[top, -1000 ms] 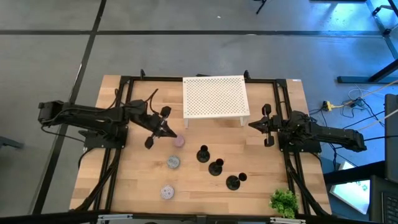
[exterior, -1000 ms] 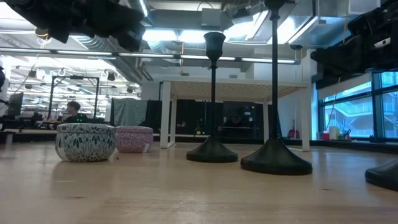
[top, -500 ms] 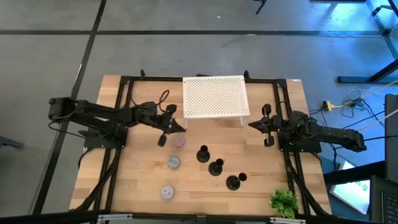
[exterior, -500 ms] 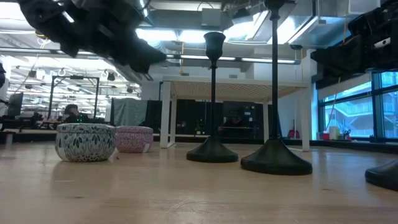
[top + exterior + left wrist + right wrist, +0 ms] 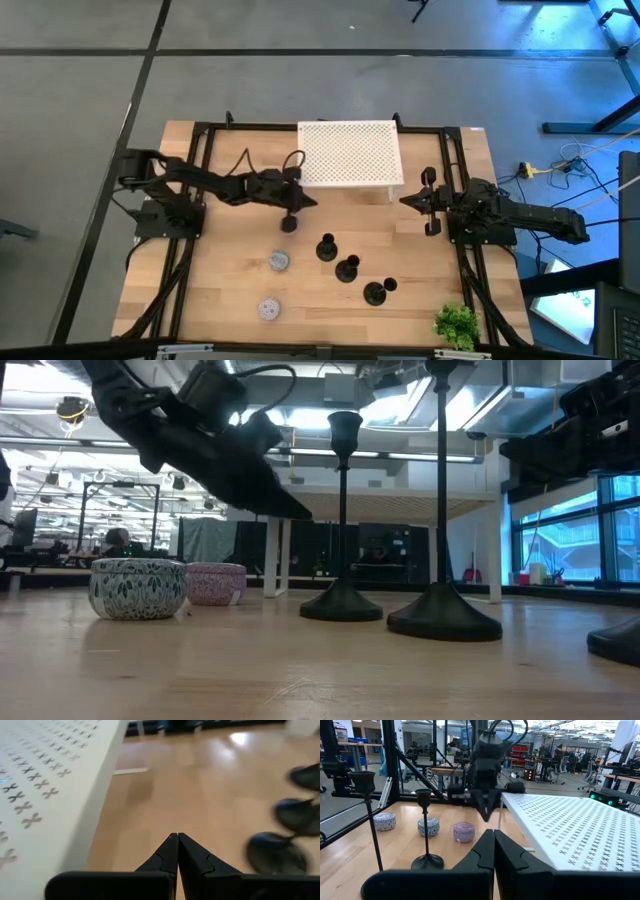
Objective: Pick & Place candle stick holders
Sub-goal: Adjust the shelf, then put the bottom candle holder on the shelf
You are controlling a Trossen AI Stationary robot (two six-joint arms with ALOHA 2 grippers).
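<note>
The left pincer point(image 5: 306, 202) reaches across the bench point(image 5: 220, 300) and hangs above the wood just beside the front left corner of the white perforated stand point(image 5: 350, 153), with its fingers pressed together and nothing between them — the left wrist view shows the two tips meeting over bare wood. To the front left of its tip, a pink tin point(image 5: 288, 225) is hidden from above by the gripper.

The three candle stick holders point(image 5: 348, 267) stand upright in a slanting row on the bench in front of the stand, close to one another but apart: one point(image 5: 326, 247) nearest the left pincer, one in the middle, one point(image 5: 375, 291) toward the bench's near edge. None is touched by either pincer.

A patterned tin point(image 5: 279, 261) sits left of the row, and another point(image 5: 268, 309) lies nearer the front edge. A green plant sprig point(image 5: 456, 324) rests at the front right corner.

The right pincer point(image 5: 406, 199) waits at the right side of the bench beside the stand's right front leg, fingers closed on nothing — well apart from the holders.
</note>
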